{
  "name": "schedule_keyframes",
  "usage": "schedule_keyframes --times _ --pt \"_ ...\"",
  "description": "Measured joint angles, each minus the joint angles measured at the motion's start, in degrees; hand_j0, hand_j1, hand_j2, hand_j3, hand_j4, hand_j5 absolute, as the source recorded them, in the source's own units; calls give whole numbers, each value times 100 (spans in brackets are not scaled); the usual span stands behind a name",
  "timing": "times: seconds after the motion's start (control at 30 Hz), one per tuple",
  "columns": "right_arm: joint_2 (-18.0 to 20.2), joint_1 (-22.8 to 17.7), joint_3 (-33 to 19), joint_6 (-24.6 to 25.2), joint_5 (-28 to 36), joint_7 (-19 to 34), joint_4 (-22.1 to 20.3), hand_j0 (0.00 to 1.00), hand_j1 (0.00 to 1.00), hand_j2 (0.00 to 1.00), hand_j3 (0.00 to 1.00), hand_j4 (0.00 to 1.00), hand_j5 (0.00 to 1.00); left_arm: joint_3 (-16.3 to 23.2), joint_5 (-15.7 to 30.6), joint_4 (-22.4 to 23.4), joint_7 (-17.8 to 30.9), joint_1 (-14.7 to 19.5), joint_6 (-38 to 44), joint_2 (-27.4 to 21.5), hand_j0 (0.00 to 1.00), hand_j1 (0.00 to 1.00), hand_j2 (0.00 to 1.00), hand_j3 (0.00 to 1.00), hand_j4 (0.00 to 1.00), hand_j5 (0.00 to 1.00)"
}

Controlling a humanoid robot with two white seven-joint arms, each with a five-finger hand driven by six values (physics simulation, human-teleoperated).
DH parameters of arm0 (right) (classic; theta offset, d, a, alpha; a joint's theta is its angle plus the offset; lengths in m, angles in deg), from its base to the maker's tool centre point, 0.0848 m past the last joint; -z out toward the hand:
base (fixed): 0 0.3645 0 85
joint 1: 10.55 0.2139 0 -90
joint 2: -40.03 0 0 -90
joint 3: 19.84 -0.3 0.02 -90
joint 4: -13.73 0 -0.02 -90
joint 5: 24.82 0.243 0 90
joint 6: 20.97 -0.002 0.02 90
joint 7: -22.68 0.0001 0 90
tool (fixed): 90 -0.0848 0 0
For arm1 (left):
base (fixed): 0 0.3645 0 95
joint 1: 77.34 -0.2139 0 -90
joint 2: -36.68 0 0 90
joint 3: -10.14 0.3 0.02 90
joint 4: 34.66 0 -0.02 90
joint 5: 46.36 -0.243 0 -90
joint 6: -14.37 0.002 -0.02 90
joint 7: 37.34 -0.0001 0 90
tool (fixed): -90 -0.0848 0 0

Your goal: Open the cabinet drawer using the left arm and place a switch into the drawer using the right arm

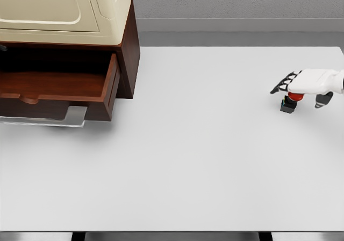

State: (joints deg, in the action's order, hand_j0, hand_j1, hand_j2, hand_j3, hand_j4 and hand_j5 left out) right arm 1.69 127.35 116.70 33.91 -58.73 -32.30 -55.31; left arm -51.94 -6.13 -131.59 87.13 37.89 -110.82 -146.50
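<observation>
The switch (289, 102), a red button on a small black base, stands on the white table (204, 160) at the far right. My right hand (301, 93) comes in from the right edge and hovers right over it, its palm covering the top of the red button. The fingers (281, 85) are spread out to the left and the thumb (323, 100) hangs to the right, so nothing is held. The dark wood cabinet (128, 52) sits at the upper left with its drawer (54, 85) pulled out and its inside bare. My left arm is out of view but for a fingertip at the left edge, by the top of the drawer opening.
A cream-coloured appliance (59, 7) rests on top of the cabinet. A pale metal handle (72, 116) sticks out below the drawer front. A wide stretch of table lies between the drawer and the switch. A grey wall runs behind.
</observation>
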Motion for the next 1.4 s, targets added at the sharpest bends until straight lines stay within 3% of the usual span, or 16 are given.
schedule_keyframes --times 0.1,0.23,0.43,0.5,0.73,0.97,1.2,1.4 --pt "-13 26 6 0 -1 0 29 98 98 98 98 98 98 -68 -134 -257 10 86 3 205 100 100 100 100 100 100" --pt "-21 26 8 0 38 0 37 65 65 65 65 65 65 -129 -261 -364 40 176 -2 366 100 100 100 100 100 100" --pt "-51 26 34 0 114 0 26 51 51 51 51 51 51 -221 -299 -400 33 284 0 469 100 100 100 100 100 100" --pt "-64 26 55 0 175 -2 17 41 41 41 41 41 41 -229 -298 -403 23 272 1 481 100 100 100 100 100 100" --pt "-75 53 130 -6 439 -4 12 37 37 37 37 37 37 -236 -300 -406 11 277 1 479 100 100 100 100 100 100" --pt "-175 668 117 -2 932 -1 -262 38 38 38 38 38 38 -237 -297 -405 8 317 2 469 100 100 100 100 100 100" --pt "-848 1353 277 2 1150 -3 -537 38 38 38 38 38 38 -237 -295 -398 5 316 2 454 100 100 100 100 100 100" --pt "-1673 1925 703 -3 1176 -1 -577 39 39 39 39 39 39 -237 -287 -398 2 324 1 446 100 100 100 100 100 100"
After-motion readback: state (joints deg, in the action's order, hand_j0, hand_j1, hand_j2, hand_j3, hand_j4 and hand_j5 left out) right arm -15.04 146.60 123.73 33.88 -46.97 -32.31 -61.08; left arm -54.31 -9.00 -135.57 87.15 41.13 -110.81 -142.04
